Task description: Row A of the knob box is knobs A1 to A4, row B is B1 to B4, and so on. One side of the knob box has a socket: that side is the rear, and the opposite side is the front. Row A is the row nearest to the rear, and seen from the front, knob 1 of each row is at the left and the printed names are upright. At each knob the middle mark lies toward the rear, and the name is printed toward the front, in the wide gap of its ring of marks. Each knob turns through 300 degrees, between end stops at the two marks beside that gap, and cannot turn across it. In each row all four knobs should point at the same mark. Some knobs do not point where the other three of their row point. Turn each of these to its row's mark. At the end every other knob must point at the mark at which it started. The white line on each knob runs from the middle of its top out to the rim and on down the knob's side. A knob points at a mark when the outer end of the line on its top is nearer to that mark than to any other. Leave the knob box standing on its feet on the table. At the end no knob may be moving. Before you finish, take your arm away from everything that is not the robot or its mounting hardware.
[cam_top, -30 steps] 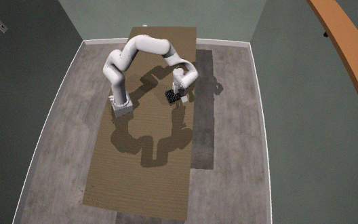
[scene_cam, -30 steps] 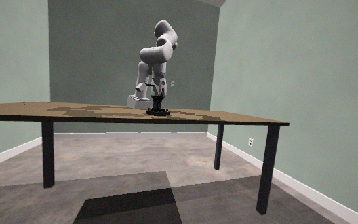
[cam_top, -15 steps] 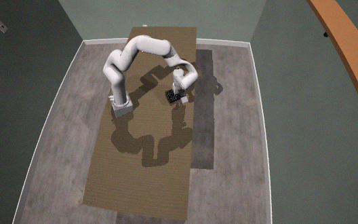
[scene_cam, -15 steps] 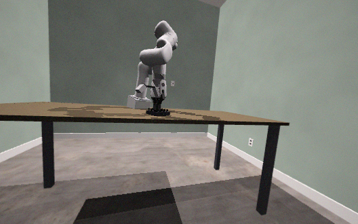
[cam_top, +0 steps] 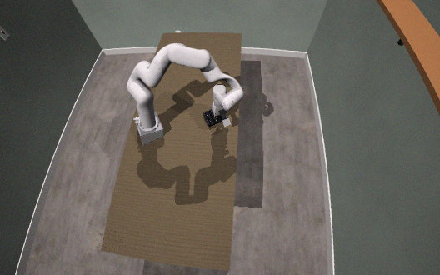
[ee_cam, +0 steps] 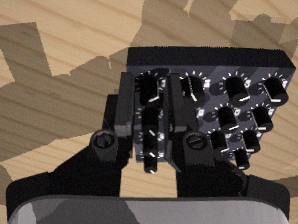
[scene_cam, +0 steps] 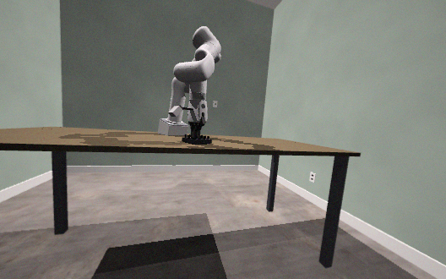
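The black knob box [cam_top: 207, 121] [scene_cam: 197, 141] [ee_cam: 210, 57] stands on the table. Its knobs carry white lines. Names on the face are too small to read, and no socket shows. My gripper [ee_cam: 149, 91] points down over the box, its fingers partly apart on either side of the leftmost column in the wrist view. The top-left knob [ee_cam: 148, 89] shows between the fingers, with a gap on each side, its line toward the lower right. The gripper holds nothing. The knob to its right [ee_cam: 193, 89] stands close outside the right finger. The left finger and gripper body hide parts of the box.
The wooden table [cam_top: 167, 225] [scene_cam: 253, 144] [ee_cam: 60, 45] bears the box and the arm's base [cam_top: 150, 134] [scene_cam: 172, 127]. More knobs, such as one at the far right [ee_cam: 276, 90], stand right of the fingers. The arm's shadows lie across the table.
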You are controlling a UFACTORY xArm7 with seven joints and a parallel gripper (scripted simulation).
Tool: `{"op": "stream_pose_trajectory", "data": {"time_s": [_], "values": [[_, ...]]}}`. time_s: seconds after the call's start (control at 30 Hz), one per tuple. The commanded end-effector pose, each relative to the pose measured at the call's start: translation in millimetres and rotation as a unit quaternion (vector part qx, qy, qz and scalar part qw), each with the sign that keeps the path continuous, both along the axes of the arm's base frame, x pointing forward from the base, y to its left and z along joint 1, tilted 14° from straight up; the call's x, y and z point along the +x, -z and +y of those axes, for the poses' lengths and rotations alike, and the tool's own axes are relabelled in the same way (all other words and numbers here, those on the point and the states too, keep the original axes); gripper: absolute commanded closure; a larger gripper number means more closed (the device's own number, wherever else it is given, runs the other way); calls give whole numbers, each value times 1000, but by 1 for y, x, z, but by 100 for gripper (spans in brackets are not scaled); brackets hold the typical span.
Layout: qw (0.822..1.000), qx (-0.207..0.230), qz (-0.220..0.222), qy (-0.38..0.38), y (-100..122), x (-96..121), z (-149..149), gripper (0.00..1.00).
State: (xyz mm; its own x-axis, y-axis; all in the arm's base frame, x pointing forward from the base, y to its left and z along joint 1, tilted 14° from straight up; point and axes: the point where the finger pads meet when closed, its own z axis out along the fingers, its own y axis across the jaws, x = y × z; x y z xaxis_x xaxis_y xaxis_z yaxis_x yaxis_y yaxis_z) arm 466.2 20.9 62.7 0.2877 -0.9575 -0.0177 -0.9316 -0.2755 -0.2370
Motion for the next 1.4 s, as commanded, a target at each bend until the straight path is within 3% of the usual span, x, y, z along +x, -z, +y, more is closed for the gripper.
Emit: {"op": "stream_pose_trajectory", "data": {"time_s": [0.0, 0.9, 0.93, 1.37], "values": [[1000, 0, -1, 0, -1, 1, 0, 81], [1000, 0, -1, 0, -1, 1, 0, 81], [1000, 0, -1, 0, -1, 1, 0, 92], [1000, 0, -1, 0, -1, 1, 0, 92]]}}
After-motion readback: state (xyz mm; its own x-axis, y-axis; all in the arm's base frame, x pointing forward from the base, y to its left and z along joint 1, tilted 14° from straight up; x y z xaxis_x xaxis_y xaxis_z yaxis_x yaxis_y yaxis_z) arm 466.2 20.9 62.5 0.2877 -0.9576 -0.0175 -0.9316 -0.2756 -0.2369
